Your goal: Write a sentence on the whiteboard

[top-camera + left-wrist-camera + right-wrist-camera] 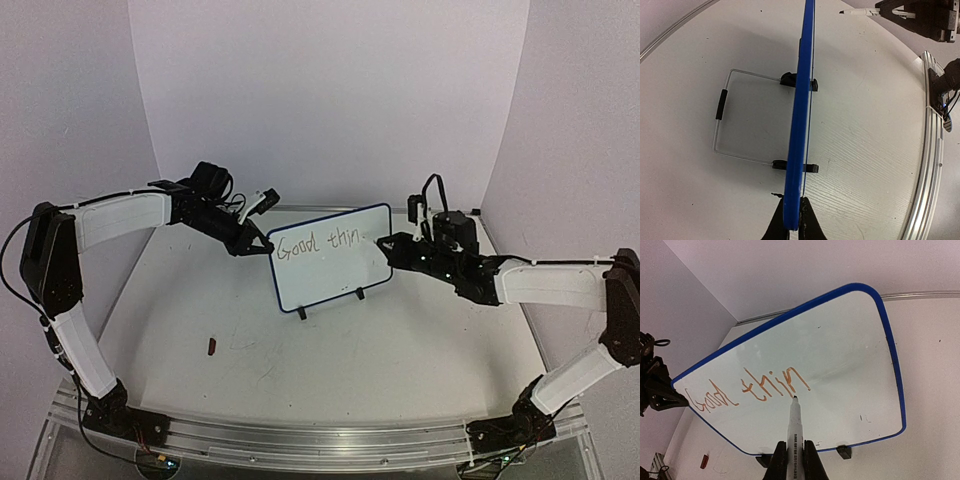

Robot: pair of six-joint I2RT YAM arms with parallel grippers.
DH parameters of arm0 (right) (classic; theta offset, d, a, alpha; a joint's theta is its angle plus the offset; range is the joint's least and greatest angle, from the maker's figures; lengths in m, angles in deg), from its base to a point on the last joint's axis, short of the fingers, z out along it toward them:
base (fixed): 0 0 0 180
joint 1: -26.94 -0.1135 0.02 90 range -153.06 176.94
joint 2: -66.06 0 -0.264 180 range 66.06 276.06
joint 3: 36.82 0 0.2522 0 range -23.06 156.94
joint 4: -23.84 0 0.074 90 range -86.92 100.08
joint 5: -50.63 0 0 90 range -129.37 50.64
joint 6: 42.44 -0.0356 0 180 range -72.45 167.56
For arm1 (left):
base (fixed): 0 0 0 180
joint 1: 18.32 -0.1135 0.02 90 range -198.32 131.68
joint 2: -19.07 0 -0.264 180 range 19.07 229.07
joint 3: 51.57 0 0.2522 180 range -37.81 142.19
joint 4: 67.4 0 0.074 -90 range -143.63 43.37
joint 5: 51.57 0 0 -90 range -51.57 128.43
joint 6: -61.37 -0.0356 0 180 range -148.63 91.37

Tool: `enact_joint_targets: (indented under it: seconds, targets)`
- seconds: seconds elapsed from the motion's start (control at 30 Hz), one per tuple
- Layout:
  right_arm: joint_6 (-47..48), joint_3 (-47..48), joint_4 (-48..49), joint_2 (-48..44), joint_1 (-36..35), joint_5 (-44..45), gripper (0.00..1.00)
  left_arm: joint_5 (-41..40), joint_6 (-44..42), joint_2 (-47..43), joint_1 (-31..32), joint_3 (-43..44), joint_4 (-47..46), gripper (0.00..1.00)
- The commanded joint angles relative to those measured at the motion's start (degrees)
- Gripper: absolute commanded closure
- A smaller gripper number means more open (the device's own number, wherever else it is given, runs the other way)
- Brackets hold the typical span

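- Right gripper: fingers clamped on a marker. The barrel points to 12 o'clock in the right wrist view.
- Marker tip sits at the board face, just under the final "n" (contact looks likely, can't be sure).
- The sentence: reads "Good thin" on one line, in orange-brown strokes across the left half of the white face.
- Left gripper: closed on the whiteboard, pinching its blue rim at the 10 o'clock corner as the top camera sees it.
- Whiteboard stands near table centre on two black feet, with a wire stand behind it.
- Right arm comes in at the board's 3 o'clock.
- Table: a small dark brown bit lies at 7 o'clock from the board, well apart.
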Motion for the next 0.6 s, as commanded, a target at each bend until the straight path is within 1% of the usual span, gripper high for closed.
enact_joint_targets:
  seconds: [0.0,0.2,0.3,0.57]
  targets:
    - [1.4,-1.6,0.0,-3.5,1.6,-5.4,1.00,-6.9,-2.9,2.6,0.4,-0.4,4.4,1.00]
    - [1.3,-2.1,2.7,-2.9,4.7,-12.8,1.00,-7.0,-3.0,2.5,0.5,-0.4,4.4,1.00]
    - [0.7,-1.8,4.2,-1.8,6.1,-15.1,1.00,-7.0,-3.0,2.5,0.5,-0.4,4.4,1.00]
    - [0.0,0.4,6.2,1.9,8.0,-16.6,1.00,-7.1,-3.0,2.5,0.5,-0.4,4.5,1.00]
